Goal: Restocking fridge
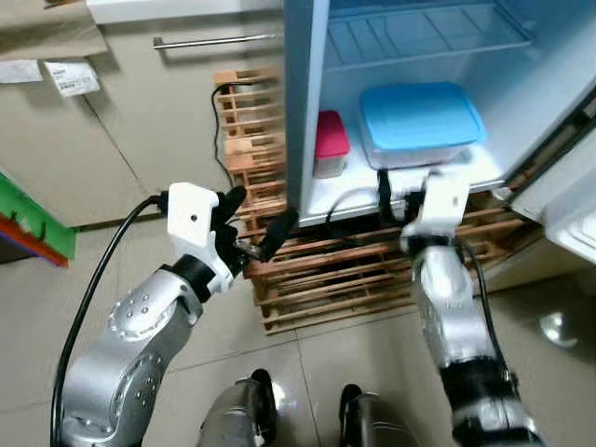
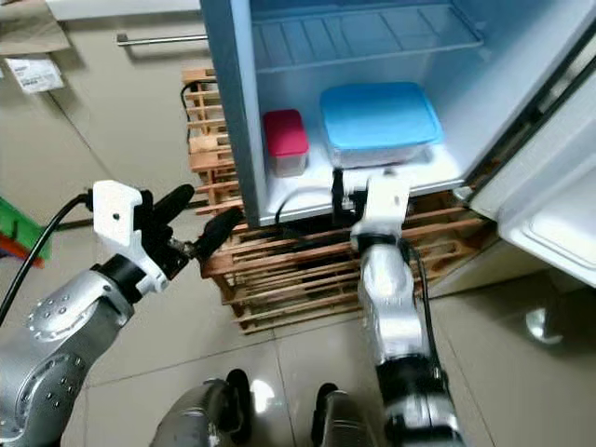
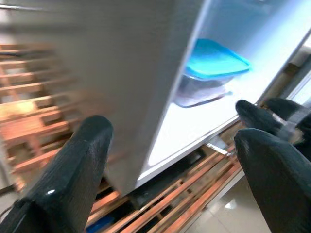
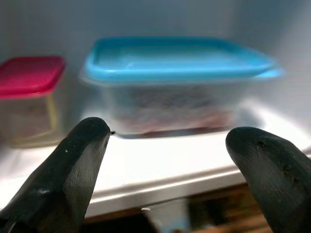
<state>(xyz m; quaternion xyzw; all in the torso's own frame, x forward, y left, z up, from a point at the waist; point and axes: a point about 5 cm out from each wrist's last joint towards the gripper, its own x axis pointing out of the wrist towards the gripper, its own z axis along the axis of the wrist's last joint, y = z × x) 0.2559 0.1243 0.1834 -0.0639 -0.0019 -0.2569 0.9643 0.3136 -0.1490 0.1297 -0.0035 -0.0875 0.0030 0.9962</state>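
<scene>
The fridge [image 1: 307, 112] stands open on a slatted wooden pallet [image 1: 317, 279], its smooth metallic grey side panel facing the room, a wire shelf [image 1: 419, 33] up top and a white floor shelf [image 1: 410, 182] below. Its door [image 2: 549, 200] swings out on the robot's right. The floor [image 1: 140, 270] is glossy beige tile.

On the white shelf sits a broad, rounded-rectangle clear plastic container with a blue lid [image 1: 419, 121], something dark inside it. Just beside it, toward the robot's left, is a small squarish tub with a red lid [image 1: 331, 140]; the two look close but apart.

The right gripper [image 4: 170, 145] is raised, pointing at the shelf's front lip, fingers spread wide with nothing between them, the blue-lidded container straight ahead and open shelf in front of it.

The left gripper [image 1: 256, 228] is bent up beside the fridge's outer front corner, fingers parted and empty, near the panel edge without touching.
</scene>
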